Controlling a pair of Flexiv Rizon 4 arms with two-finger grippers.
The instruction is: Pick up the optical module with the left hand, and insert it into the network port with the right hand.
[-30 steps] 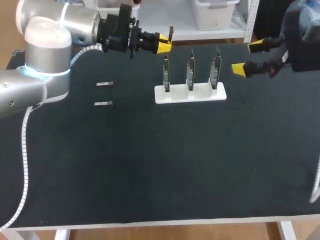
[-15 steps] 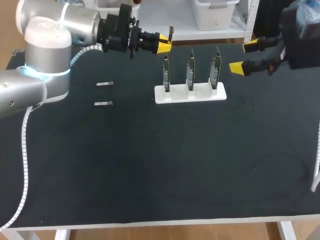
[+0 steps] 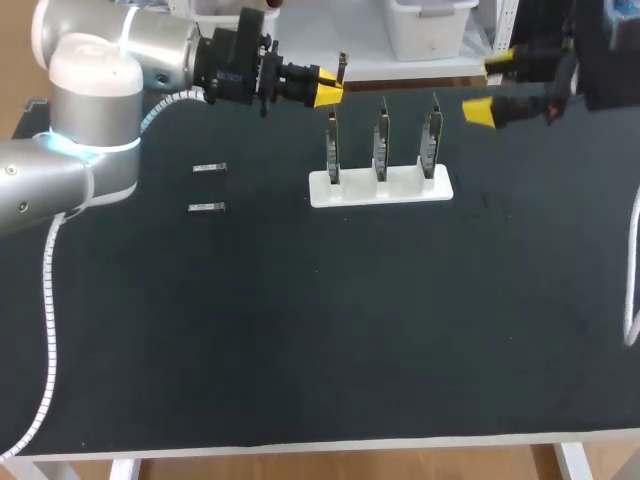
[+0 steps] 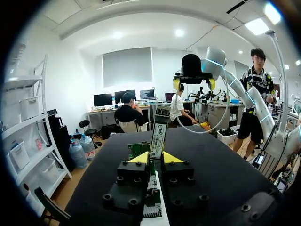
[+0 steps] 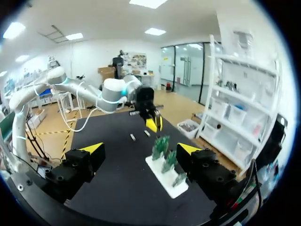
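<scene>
My left gripper [image 3: 328, 88] hangs above the table's far edge, shut on a small optical module [image 3: 343, 68] that sticks up between its yellow tips. In the left wrist view the module [image 4: 158, 140] stands upright between the tips of my left gripper [image 4: 156, 158]. A white stand [image 3: 380, 188] carries three upright green port boards [image 3: 381, 140] just right of and below that gripper. My right gripper [image 3: 490, 88] hovers open to the right of the stand, holding nothing. The right wrist view shows my right gripper [image 5: 141, 149] wide open, with the stand [image 5: 169, 181] ahead of it.
Two spare modules [image 3: 209, 168] [image 3: 206, 207] lie on the black tabletop [image 3: 320, 330] left of the stand. The right wrist view also shows these spare modules [image 5: 133, 137] beyond the boards [image 5: 162, 143].
My right gripper has risen and drifted toward the table's far edge, still open. The left arm and its module have stayed where they were.
</scene>
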